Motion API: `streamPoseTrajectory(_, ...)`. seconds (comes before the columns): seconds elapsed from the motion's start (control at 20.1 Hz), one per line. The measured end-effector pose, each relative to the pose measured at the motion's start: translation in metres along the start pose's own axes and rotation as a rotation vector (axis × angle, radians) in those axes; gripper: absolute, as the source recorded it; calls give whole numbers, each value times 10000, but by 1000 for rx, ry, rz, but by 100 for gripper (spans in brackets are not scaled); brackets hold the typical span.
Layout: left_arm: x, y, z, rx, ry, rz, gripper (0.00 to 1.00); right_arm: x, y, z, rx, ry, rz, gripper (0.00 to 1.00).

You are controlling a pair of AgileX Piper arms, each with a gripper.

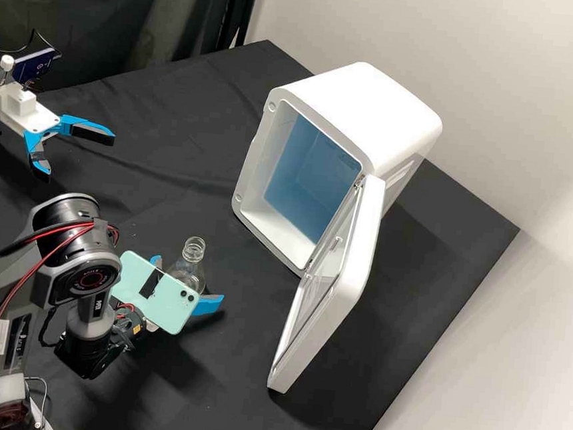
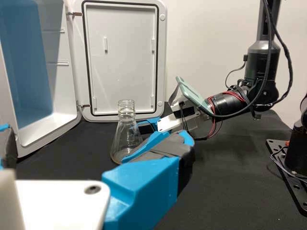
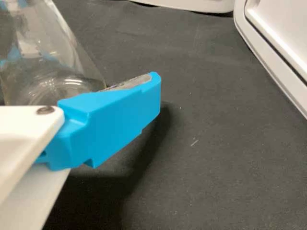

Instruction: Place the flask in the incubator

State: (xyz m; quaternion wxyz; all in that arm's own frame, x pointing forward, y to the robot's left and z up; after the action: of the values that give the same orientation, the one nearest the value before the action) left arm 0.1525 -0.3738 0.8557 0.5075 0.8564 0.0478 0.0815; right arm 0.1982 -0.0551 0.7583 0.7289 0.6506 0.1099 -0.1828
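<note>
A clear glass flask (image 1: 192, 260) stands upright on the black bench in front of the incubator (image 1: 369, 115), a white box with a blue inside. Its door (image 1: 334, 279) hangs wide open. My right gripper (image 1: 186, 280) is low at the flask, one blue finger on each side of its base. In the right wrist view the finger (image 3: 110, 120) is beside the flask, clear of the glass (image 3: 43, 72). My left gripper (image 1: 58, 145) hangs open in the air at the far left, well away. Its view takes in the flask (image 2: 125, 134) and the incubator door (image 2: 120, 57).
A mint-green phone (image 1: 159, 294) is mounted on the right arm's wrist, just in front of the flask. The bench's right edge runs close behind the incubator. Bare black cloth lies between the flask and the incubator opening (image 1: 310, 170).
</note>
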Motion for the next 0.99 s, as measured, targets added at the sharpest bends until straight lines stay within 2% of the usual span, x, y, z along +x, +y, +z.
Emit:
streamPoseTrajectory(0.1,0,0,0,0,0,0,100,9,26,-5,-5,2,12,100)
streamPoseTrajectory(0.15,0,0,0,0,0,0,100,7,32,-9,-7,3,15,0)
streamPoseTrajectory(0.84,0,0,0,0,0,0,100,-43,142,-80,-36,28,77,0)
streamPoseTrajectory(0.99,0,0,0,0,0,0,100,-46,148,-85,-38,30,81,0)
